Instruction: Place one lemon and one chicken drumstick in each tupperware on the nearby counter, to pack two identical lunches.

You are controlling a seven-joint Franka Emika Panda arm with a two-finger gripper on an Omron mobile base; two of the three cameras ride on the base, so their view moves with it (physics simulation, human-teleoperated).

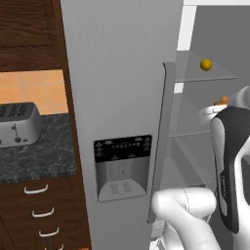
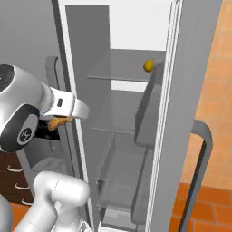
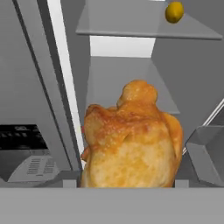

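Left base view: 1 lemon [image 1: 206,64] sits on the upper glass shelf [image 1: 215,74] of the open fridge [image 1: 117,97], near the shelf's middle. Below it, a small orange piece of 1 chicken drumstick [image 1: 222,100] peeks past the top of the white arm [image 1: 229,161], in front of the open fridge compartment. To the left, the dark speckled surface [image 1: 44,156] carries 1 silver toaster [image 1: 18,124], and 4 curved silver drawer handles [image 1: 36,189] show beneath it. The closed fridge door bears 1 dispenser panel [image 1: 122,167].

Right base view: the same 1 lemon [image 2: 148,66] lies at the right end of the upper shelf [image 2: 122,74]. The drumstick [image 2: 59,122] hangs just under the arm's wrist [image 2: 63,105], outside the compartment and left of its frame. The pincer itself is hidden behind the arm here.

Hand view: the drumstick [image 3: 131,140] sits right at the camera, low in the middle, covering the place where the fingertips rise, so I cannot tell how far apart the pincer's fingers stand, though the drumstick appears to be held there. The lemon [image 3: 174,12] rests on the shelf [image 3: 144,26] above and to the right. 1 door bin [image 3: 205,153] shows at the right, and the dispenser panel [image 3: 26,153] at the lower left.
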